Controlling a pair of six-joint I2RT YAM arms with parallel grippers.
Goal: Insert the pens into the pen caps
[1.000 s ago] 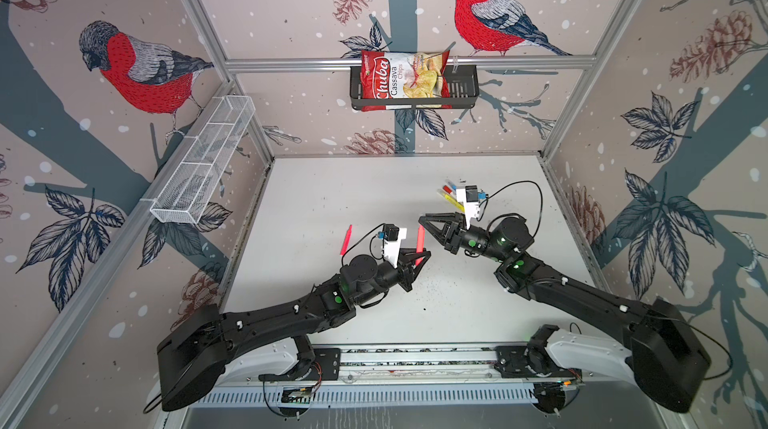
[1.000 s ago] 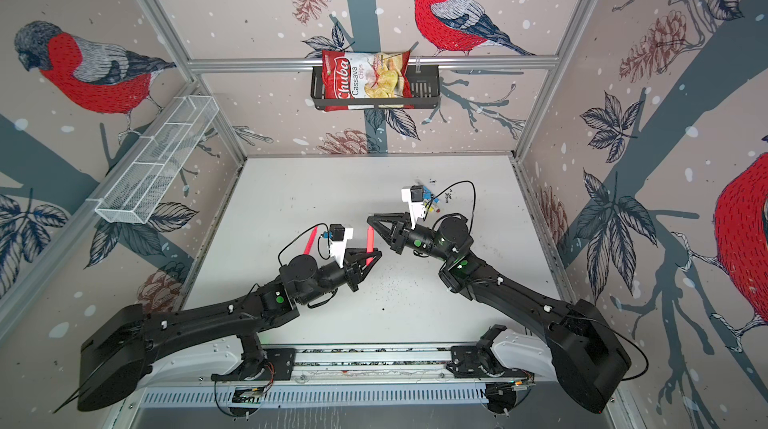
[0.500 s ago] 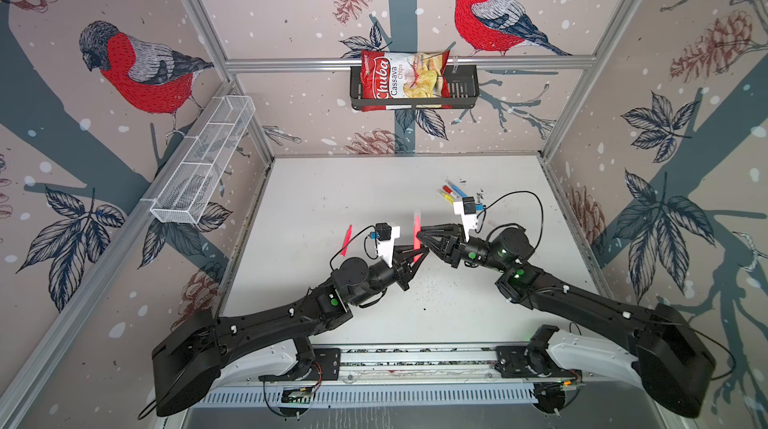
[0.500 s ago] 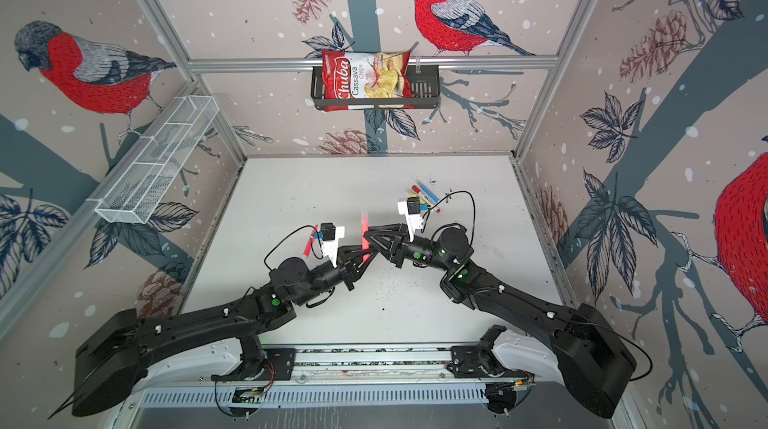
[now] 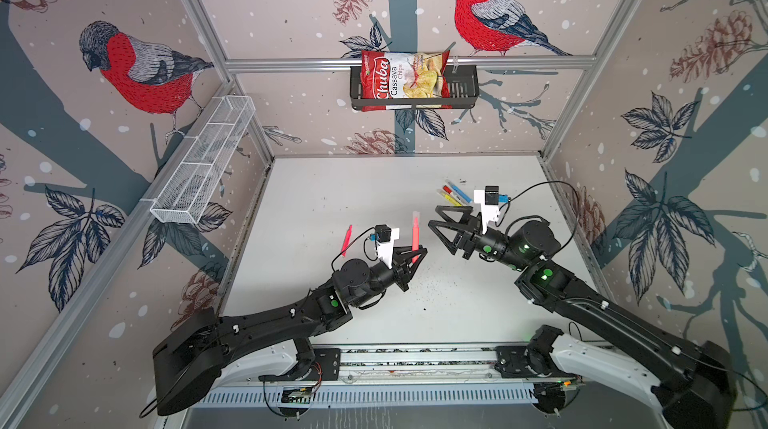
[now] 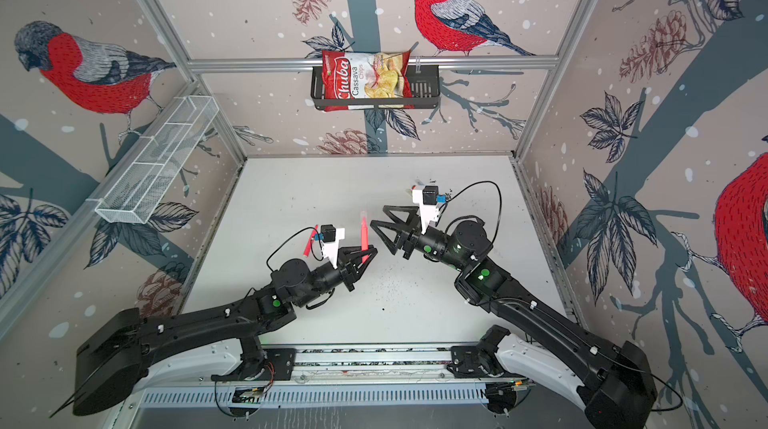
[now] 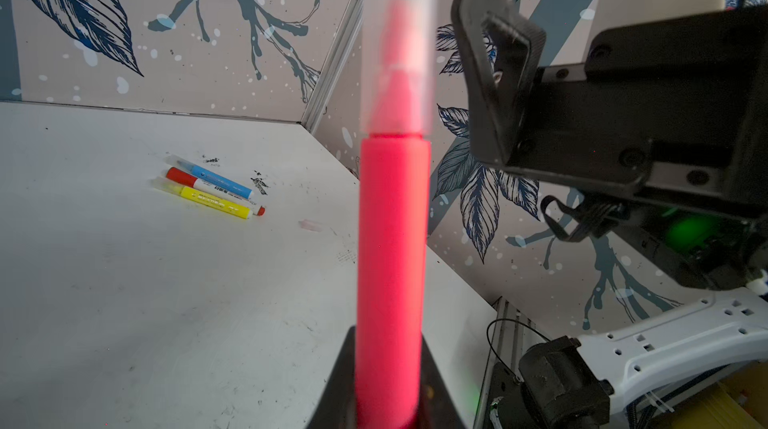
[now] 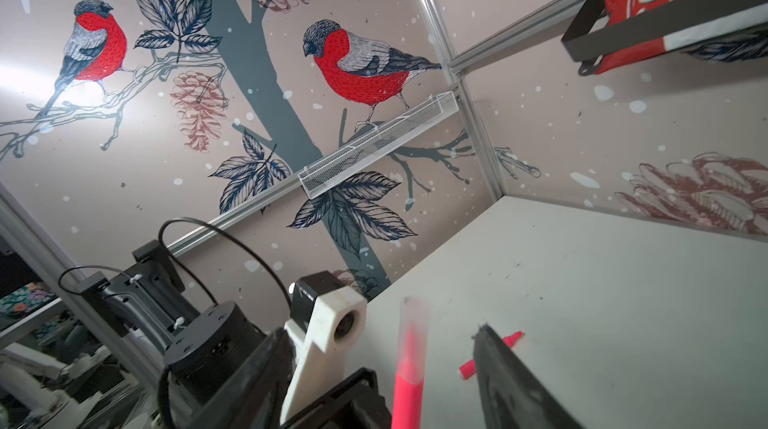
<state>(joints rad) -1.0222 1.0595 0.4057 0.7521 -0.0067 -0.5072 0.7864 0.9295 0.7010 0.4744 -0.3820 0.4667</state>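
My left gripper (image 5: 415,254) (image 6: 365,254) (image 7: 390,385) is shut on a neon pink pen (image 5: 414,237) (image 6: 364,240) (image 7: 392,260) held upright. A translucent pen cap (image 5: 416,217) (image 7: 399,52) (image 8: 413,331) sits over its tip. My right gripper (image 5: 433,215) (image 6: 377,215) (image 8: 382,331) stands open and empty, just right of the cap and not touching it. A second pink pen (image 5: 346,240) (image 6: 308,242) (image 8: 513,338) lies uncapped on the table behind the left wrist. Blue (image 7: 216,177), white-and-red (image 7: 208,185) and yellow (image 7: 208,198) pens lie together at the back right (image 5: 455,194).
A black wall basket (image 5: 461,92) with a chips bag (image 5: 401,79) hangs on the back wall. A white wire tray (image 5: 203,165) is fixed to the left wall. A small pale tube (image 7: 309,225) lies near the three pens. The arms' rail (image 5: 415,358) runs along the table's front.
My right gripper came in to the pen's tip, opened, and drew back to the right, leaving the cap on the pen. The left gripper kept its hold and shifted slightly.
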